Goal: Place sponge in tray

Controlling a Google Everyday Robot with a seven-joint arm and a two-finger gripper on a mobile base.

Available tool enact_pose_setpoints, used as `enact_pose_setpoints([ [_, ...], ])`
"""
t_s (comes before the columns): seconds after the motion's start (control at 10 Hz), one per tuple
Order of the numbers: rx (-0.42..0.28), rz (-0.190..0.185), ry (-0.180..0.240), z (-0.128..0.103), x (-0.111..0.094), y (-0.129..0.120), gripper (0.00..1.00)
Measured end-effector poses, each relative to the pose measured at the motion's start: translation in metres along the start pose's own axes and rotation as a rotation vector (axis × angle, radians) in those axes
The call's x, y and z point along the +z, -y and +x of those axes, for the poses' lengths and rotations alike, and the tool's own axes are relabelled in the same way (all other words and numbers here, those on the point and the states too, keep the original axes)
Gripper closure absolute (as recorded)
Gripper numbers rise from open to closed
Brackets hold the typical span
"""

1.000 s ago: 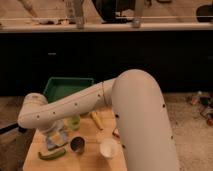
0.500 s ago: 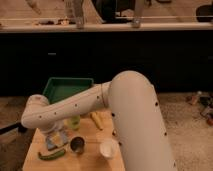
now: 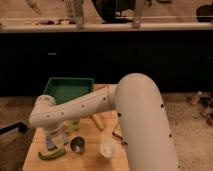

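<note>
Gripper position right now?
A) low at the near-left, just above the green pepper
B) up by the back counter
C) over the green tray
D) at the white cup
A: the gripper hangs low at the near-left, just above the green pepper, well in front of the tray.

The gripper hangs low over the front left of the wooden table, fingers spread. The green pepper lies just below it. 1 metal cup stands close on its right, and a white cup further right. Above and behind the gripper, the robot's forearm crosses the near rim of the tray, whose floor beyond lies bare. Bare wood shows to the gripper's left.
</note>
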Motion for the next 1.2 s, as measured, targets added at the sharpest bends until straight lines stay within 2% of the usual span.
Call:
enact_pose_setpoints([
  [0.7, -0.019, -0.015, -0.024, -0.007, 0.015, 0.003, 0.2],
  [0.8, -0.025, -0.011, -0.025, -0.007, 0.016, 0.004, 0.2],
  [1.2, -0.05, 0.042, 0.022, -0.011, 0.017, 0.008, 0.2],
])
